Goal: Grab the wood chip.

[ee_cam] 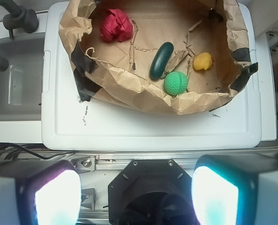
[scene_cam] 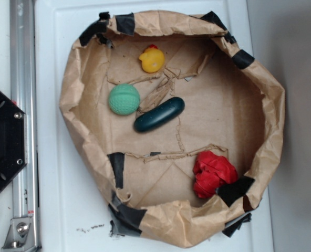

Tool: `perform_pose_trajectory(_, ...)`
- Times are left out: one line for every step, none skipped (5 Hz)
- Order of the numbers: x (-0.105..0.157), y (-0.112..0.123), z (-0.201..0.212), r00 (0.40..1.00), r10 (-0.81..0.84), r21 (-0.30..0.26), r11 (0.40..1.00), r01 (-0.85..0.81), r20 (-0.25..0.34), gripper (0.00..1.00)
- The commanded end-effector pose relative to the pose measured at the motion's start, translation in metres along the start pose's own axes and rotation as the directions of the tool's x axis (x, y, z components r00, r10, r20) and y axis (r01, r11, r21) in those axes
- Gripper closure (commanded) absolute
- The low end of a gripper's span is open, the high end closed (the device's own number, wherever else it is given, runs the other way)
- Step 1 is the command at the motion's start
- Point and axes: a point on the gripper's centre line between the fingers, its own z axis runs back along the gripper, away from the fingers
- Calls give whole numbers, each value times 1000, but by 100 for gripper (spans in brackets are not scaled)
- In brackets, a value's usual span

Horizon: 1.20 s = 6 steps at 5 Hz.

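1. Two pale glowing fingers [ee_cam: 58, 197] of the tool [ee_cam: 136, 197] fill the bottom of the wrist view. They stand wide apart and nothing is between them. The tool is high above and outside the paper basin [ee_cam: 129, 84], so it reaches for nothing yet.

2. This paper basin, brown and crumpled, has its rim folded up and fixed with black tape [scene_cam: 116, 168]. I judge the raised rim is there to keep the small things from rolling off the white surface [ee_cam: 143, 126].

3. All places below are given from the green ball [scene_cam: 124, 99], as the exterior view shows them.
   - Touching or almost touching its right side lies a dark green capsule [scene_cam: 159, 114], slanted.
   - Above and a little right sits a yellow duck toy [scene_cam: 152, 59].
   - Far to the lower right, against the basin wall, lies a crumpled red thing [scene_cam: 213, 174].

4. Wood chip: I cannot see any thing in the basin that looks clearly like wood. It may be hidden by a paper fold, or too small to tell.

5. No brand, label or readable writing shows in either view.
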Motion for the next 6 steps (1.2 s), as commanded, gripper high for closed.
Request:
perform_pose_trajectory(0, 0, 0, 1000, 0, 0, 1000, 0, 0, 0)
perform_pose_trajectory(38, 14, -45, 989, 144, 83, 986, -145, 12, 0)
perform_pose_trajectory(65, 20, -66, 961, 270, 123, 953, -276, 60, 0)
perform_pose_trajectory(77, 37, -96, 890, 453, 60, 888, -456, 58, 0)
perform_pose_trajectory(81, 64, -114, 827, 558, 4, 829, -560, 75, 0)
perform_pose_trajectory(96, 72, -133, 772, 628, 31, 774, -633, 97, 0)
